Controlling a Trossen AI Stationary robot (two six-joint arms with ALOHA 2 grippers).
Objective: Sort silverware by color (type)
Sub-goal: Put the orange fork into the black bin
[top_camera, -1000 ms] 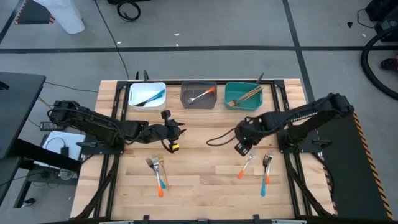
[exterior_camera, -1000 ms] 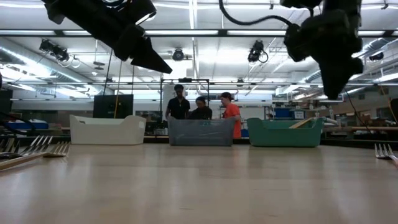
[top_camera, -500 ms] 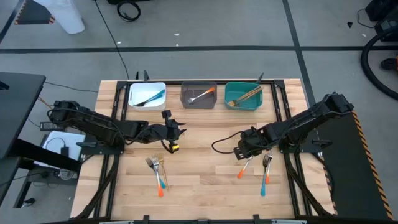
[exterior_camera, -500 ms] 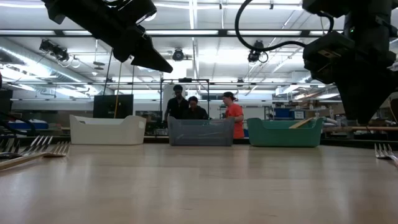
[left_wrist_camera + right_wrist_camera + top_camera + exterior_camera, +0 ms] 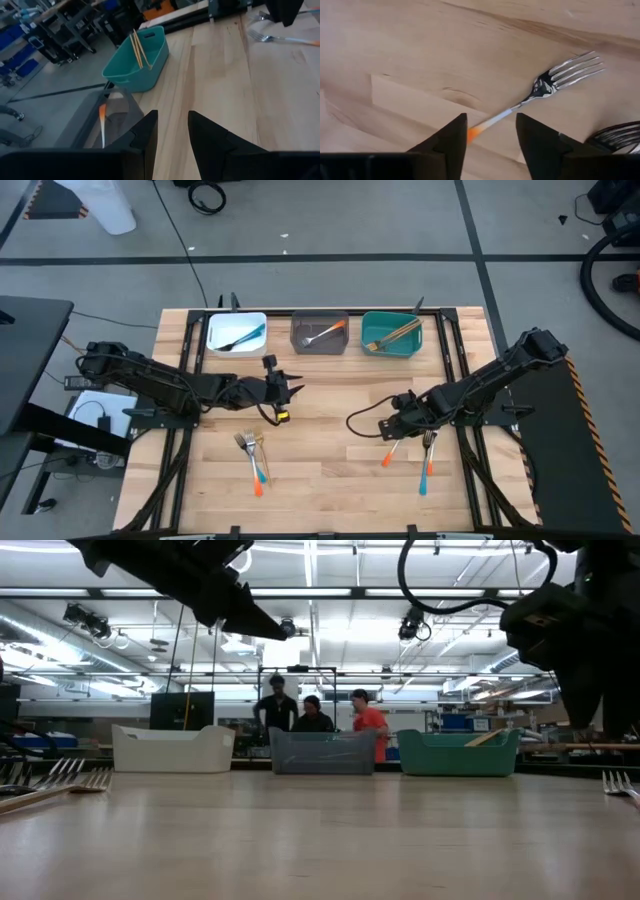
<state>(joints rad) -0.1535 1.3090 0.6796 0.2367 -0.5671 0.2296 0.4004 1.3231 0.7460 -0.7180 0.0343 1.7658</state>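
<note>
Step in hand: the right gripper (image 5: pixel 490 142) hangs low over an orange-handled fork (image 5: pixel 540 97) on the right part of the wooden surface (image 5: pixel 320 450), lined up to pick it up.
Right gripper: its jaws stand apart and empty, straddling the fork's handle near the orange end.
Left gripper: the left gripper (image 5: pixel 285 388) waits above the surface just in front of the bins; it holds nothing, with a narrow gap between its fingers.
Silverware still loose: a second fork (image 5: pixel 428 452) lies just beside the targeted one; a small cluster of forks (image 5: pixel 253 457) lies left of centre.
Bins: a white bin (image 5: pixel 237 333), a grey bin (image 5: pixel 320 333) and a teal bin (image 5: pixel 391 332) stand in a row at the far edge. The grey one already holds an orange-handled utensil.
Next move: likely lowering, closing on the handle, then carrying the fork to the grey bin.
</note>
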